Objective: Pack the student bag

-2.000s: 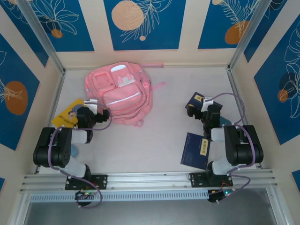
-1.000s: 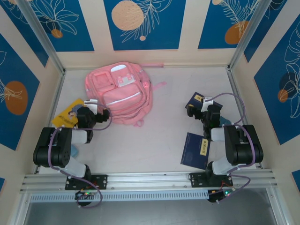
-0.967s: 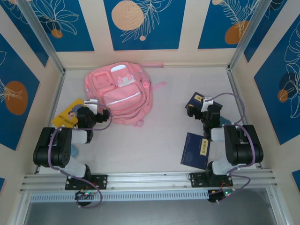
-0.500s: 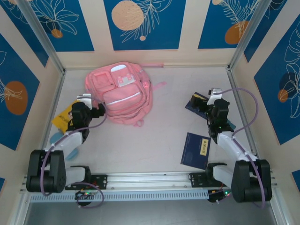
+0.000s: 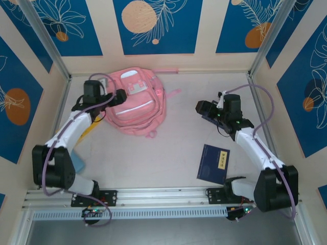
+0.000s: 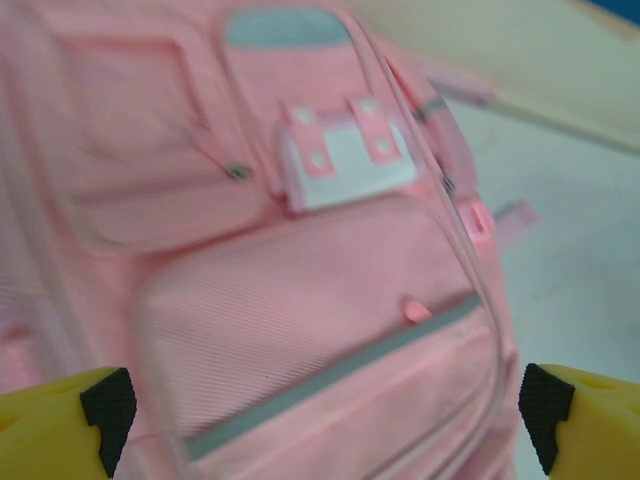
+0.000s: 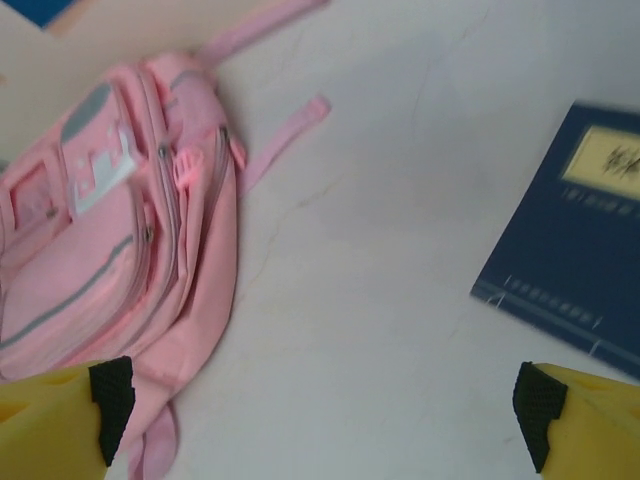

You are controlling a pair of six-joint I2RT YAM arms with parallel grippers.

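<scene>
The student bag (image 5: pixel 135 107) is a soft pink backpack lying flat at the back left of the table, zip pockets facing up. My left gripper (image 5: pixel 118 96) hovers over its left side, jaws wide open. In the left wrist view, the bag's front pocket and grey strip (image 6: pixel 330 370) lie between the yellow fingertips (image 6: pixel 100 410), which hold nothing. My right gripper (image 5: pixel 202 107) is open above the table to the right of the bag. The right wrist view has the bag (image 7: pixel 110 250) at left and bare table between the fingertips (image 7: pixel 545 410).
A dark blue book with a yellow label (image 5: pixel 214 163) lies near the front right. Another dark book (image 5: pixel 208 117) is partly under the right gripper; it is also in the right wrist view. A light blue object (image 5: pixel 79 164) lies beside the left arm. Walls enclose the table.
Both arms have unfolded from their rest poses. The left gripper swung up and back over the bag. The right gripper reached back and left, off the far book.
</scene>
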